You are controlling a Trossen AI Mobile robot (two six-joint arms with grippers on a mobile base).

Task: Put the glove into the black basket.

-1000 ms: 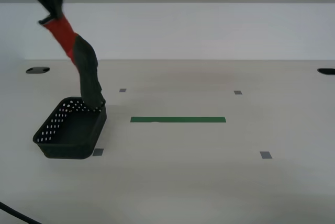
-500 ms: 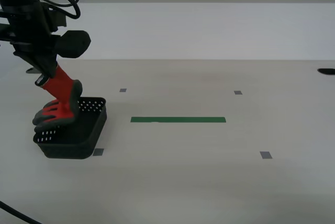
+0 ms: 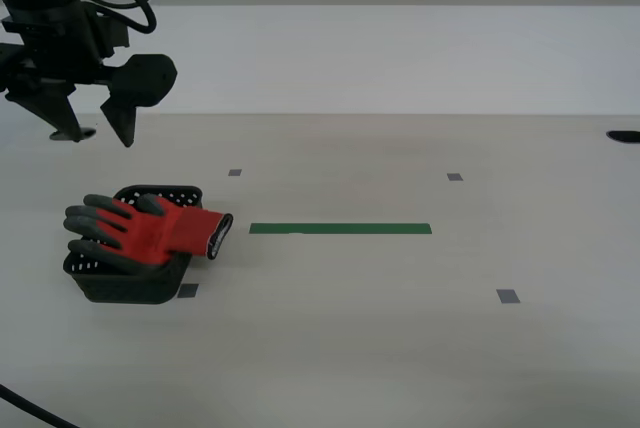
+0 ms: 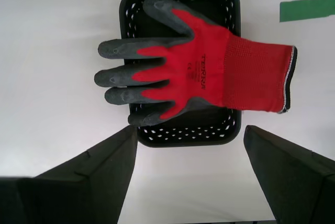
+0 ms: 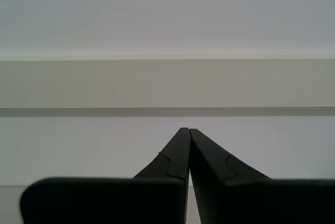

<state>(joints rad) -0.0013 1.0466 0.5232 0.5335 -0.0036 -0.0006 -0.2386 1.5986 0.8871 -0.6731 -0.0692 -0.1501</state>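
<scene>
— Letting go, is that what I am seeing? A second ago the glove (image 3: 150, 231) was hanging from my second gripper (image 3: 92, 135), fingertips just reaching the black basket (image 3: 135, 283); half a second ago it was folding down onto it.

— Yes. My second gripper is now hovering above the basket with its jaws spread wide and nothing between them. In the second wrist view the glove (image 4: 204, 73) is lying free below, with both jaws well clear on either side of it.

— So where is the glove resting?

— Across the top of the black basket (image 4: 180, 135), red back upward. Its grey fingers are sticking out past the rim on the exterior view's left, and the cuff is overhanging the rim on the exterior view's right, toward the green tape strip (image 3: 340, 229) on the bench (image 3: 400, 348).

— Is it inside, then?

— Only partly, I am judging. The palm is sitting over the opening, but both ends are reaching beyond the walls, so it looks perched rather than sunk in. Whether the cuff is touching the bench, I cannot tell.

— And my first gripper?

— Its jaws are pressed together, holding nothing, pointing at a pale wall in the first wrist view (image 5: 188, 153); it is taking no part.

— What does that mean for the task?

— The drop is done, but a nudge may be needed to tuck the glove fully in.
</scene>
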